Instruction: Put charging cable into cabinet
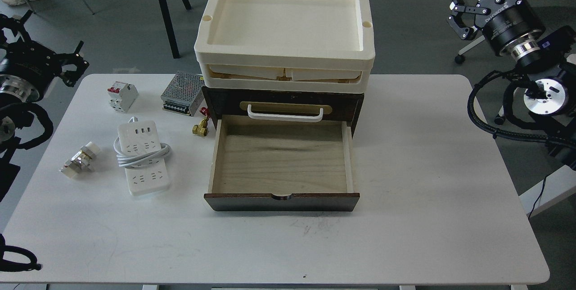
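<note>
From the head view, nearest is the dark front panel of the open drawer (pixel 281 201), pulled well out of the cabinet (pixel 282 101), its light wood floor bare. Left of the drawer on the white table (pixel 405 191) lies the charging cable (pixel 143 157), flat, its cord looped around its middle (sockets up). Beyond it sit a small circuit breaker (pixel 122 96) and a perforated metal box (pixel 183 93); cream trays (pixel 285 33) are stacked atop the cabinet.

The left gripper (pixel 74 65) hovers off the table's left edge, wide open. The right gripper (pixel 463 13) is raised at far right, fingers spread, holding nothing.

The left arm seems better placed: grasp across the charging cable's narrow width at the cord loop, so the cord travels along, then lift clear of the drawer's side wall before lowering inside.
</note>
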Tool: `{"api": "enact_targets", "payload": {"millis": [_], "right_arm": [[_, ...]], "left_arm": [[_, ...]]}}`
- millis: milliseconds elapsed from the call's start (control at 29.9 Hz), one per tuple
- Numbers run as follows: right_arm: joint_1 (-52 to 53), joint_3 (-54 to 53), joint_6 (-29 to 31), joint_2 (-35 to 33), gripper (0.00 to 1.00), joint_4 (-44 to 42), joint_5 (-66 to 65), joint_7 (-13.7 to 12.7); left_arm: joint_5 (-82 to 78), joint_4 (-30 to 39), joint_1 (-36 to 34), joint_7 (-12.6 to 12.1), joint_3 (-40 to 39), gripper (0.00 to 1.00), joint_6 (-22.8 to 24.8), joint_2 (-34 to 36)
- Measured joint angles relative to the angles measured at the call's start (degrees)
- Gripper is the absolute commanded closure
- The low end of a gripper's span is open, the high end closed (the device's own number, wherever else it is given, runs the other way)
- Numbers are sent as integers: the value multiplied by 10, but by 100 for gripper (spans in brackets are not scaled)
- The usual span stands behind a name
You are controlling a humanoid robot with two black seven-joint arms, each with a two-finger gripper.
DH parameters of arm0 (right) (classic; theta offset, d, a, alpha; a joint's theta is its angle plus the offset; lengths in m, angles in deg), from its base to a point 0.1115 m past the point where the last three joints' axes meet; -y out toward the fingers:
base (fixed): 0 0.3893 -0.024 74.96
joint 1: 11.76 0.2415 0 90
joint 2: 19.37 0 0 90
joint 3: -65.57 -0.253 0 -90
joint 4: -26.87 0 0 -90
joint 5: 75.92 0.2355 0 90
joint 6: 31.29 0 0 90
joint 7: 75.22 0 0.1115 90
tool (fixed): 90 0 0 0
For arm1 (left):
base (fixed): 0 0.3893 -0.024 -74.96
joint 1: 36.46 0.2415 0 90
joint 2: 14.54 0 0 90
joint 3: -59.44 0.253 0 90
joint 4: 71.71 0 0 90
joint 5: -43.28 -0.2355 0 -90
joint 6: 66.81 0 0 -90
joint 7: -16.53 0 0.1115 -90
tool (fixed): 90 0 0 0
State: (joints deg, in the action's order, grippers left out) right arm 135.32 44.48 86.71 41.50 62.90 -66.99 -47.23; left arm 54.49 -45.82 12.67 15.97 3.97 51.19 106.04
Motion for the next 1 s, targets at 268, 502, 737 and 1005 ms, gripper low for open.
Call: {"api": "enact_targets", "payload": {"millis": [268, 502, 737, 1005], "right_arm": [[2, -7, 0, 0, 0, -2, 0, 0], [3, -24, 0, -3, 0, -1, 1, 0], [-2, -49, 0, -22, 0, 1, 2, 0], [-22, -64, 0, -45, 0, 10, 8, 0]], "left_arm": [[19, -5, -8, 45, -20, 0, 0, -11], [95, 2, 4, 72, -37, 0, 0, -36], [112, 193, 39, 73, -110, 0, 0, 18], [-27, 398, 51, 73, -113, 0, 0, 118]]}}
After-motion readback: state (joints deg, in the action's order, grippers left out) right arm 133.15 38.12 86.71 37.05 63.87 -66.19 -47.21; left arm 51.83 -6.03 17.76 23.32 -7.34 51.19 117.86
